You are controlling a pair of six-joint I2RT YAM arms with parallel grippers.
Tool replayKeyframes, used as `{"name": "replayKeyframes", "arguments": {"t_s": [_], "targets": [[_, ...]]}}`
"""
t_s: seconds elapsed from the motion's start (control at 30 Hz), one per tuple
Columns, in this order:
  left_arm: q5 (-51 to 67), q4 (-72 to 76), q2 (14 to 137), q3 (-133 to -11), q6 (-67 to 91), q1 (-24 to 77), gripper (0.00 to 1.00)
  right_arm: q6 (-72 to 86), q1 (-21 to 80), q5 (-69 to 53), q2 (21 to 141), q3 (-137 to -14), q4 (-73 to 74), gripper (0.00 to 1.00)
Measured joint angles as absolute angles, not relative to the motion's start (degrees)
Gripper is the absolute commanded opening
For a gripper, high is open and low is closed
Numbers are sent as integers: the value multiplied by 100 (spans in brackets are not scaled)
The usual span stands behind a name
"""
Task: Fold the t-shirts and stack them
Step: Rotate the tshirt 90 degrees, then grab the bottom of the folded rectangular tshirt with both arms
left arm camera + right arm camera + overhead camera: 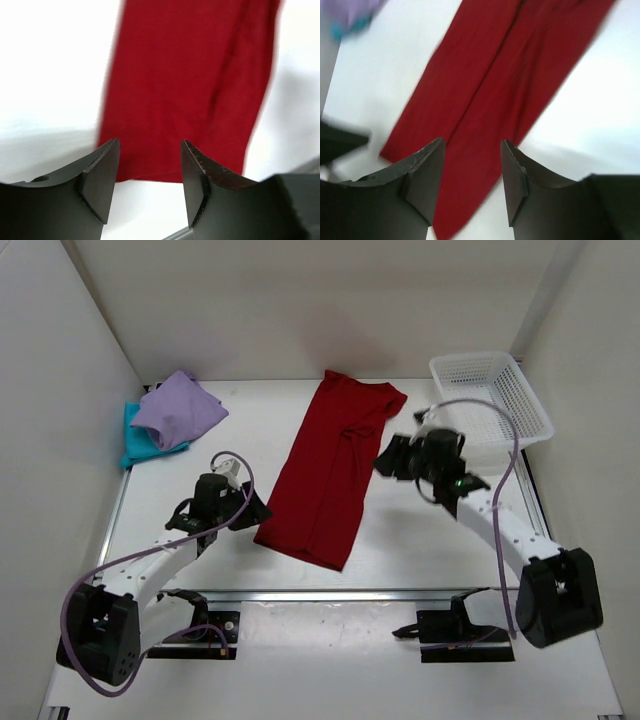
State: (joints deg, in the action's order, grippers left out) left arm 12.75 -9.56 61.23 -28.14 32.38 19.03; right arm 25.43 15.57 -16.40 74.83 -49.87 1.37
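Three t-shirts show from above: the dark red shirt [335, 475] lies folded long at centre, the lavender shirt [178, 408] atop the teal shirt [132, 443] far left; left wrist: the left gripper [150, 145] gapes empty beside the red hem; right wrist: the right gripper [472, 142] gapes empty above red cloth.

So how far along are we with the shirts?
Done: the purple shirt looks folded and lies on the teal shirt, back left. In hand: the red shirt lies mid-table, folded lengthwise into a long strip; the left gripper and right gripper flank it, open and empty. Left: fold the red shirt short and stack it on the purple.
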Motion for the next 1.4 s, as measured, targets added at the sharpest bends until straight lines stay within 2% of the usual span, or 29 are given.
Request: {"name": "replayKeyframes", "arguments": {"t_s": [0.2,0.33,0.4,0.43,0.53,0.7,0.83,0.9,0.97,1.0,1.03,1.23,1.37,1.4], "targets": [[829,-829,5828,-2115,3500,1426,61,3148,2923,-1673,6812,-2630,-351,47],[622,-556,6125,-1876,3649,1542,61,3461,3236,-1599,6287,-1817,-344,47],[604,-408,6420,-1988,3642,1811,45,3594,3330,-1527,6156,-1743,-427,48],[602,-325,6547,-2034,3651,1916,28,3649,3400,-1507,6121,-1717,-517,47],[607,-130,6772,-1981,3677,2126,0,3848,3627,-1555,6086,-1531,-921,45],[611,27,6565,-1787,3929,2676,0,3981,3638,-1726,5859,-1199,-932,45],[952,246,6163,-1413,4506,3656,7,3850,3083,-1946,5030,-1076,-410,46],[1162,405,5994,-1135,4779,3903,18,3778,2742,-2078,4493,-1015,-43,47],[1352,454,5861,-965,4965,3966,44,3723,2541,-2112,4029,-967,318,47],[1433,438,5791,-956,4995,3933,83,3708,2506,-2121,3881,-965,513,47],[1520,440,5690,-963,5026,3863,99,3706,2506,-2112,3778,-965,650,47],[1529,-21,5301,-1293,4624,3227,99,3763,3037,-1610,3889,-1087,1461,42],[1516,-220,5771,-1590,4331,3531,99,3913,3389,-1343,3959,-1199,1815,40],[1525,-211,5933,-1688,4268,3642,93,3953,3404,-1347,3962,-1201,1861,40]]}}
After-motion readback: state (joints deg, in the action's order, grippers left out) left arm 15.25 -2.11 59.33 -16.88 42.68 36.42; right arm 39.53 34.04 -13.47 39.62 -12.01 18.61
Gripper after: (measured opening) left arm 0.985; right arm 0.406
